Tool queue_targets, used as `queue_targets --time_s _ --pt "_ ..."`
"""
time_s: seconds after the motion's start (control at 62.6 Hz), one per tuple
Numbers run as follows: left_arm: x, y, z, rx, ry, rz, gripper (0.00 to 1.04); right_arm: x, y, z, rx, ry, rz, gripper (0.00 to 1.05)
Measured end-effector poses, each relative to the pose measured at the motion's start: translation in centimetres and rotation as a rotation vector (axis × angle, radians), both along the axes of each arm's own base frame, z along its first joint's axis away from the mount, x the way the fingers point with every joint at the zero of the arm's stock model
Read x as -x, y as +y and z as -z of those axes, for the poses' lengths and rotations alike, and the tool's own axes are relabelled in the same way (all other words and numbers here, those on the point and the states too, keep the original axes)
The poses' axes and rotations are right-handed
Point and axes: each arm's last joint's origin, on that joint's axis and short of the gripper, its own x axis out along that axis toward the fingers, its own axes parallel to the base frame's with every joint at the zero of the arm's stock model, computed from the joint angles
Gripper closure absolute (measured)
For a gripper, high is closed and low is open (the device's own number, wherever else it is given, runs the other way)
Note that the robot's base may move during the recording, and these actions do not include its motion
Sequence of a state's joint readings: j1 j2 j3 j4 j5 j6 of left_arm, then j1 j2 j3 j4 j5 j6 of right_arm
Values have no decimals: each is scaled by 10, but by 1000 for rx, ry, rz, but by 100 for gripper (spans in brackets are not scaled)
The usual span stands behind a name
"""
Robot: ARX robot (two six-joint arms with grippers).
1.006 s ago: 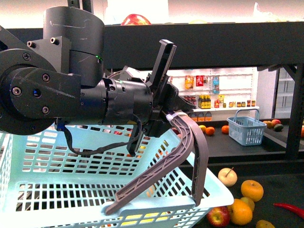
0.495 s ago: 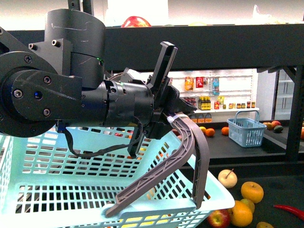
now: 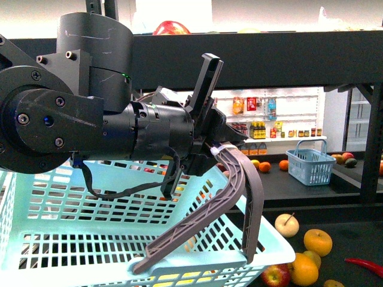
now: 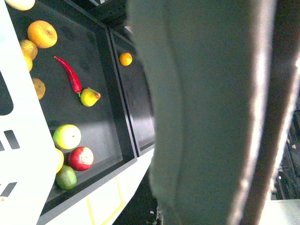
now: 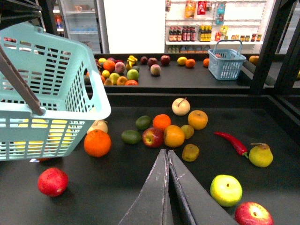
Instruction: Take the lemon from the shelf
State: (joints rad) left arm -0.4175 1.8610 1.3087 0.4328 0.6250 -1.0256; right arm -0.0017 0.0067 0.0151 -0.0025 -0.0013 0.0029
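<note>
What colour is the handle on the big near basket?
Grey handle, pale turquoise basket; clearest in front view.

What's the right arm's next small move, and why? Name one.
Probably open the right gripper: its fingers are pressed together above the shelf, holding nothing, and the small yellow fruit, likely the lemon, lies ahead beside an orange fruit. The left gripper holds the basket handle.
</note>
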Motion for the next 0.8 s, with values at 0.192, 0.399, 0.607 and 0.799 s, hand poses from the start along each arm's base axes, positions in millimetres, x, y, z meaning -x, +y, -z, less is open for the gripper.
queue_targets --time_s 0.192,0.399,0.607,0.799 --pt "0 0 0 0 -1 -1 99 0 0 0 0 0 0 85" --pt "0 0 0 0 0 0 99 0 0 0 0 0 0 50" --pt "0 0 0 0 0 0 99 0 0 0 0 0 0 16" --pt "-2 -1 -4 37 -23 -127 99 0 0 0 0 0 0 7"
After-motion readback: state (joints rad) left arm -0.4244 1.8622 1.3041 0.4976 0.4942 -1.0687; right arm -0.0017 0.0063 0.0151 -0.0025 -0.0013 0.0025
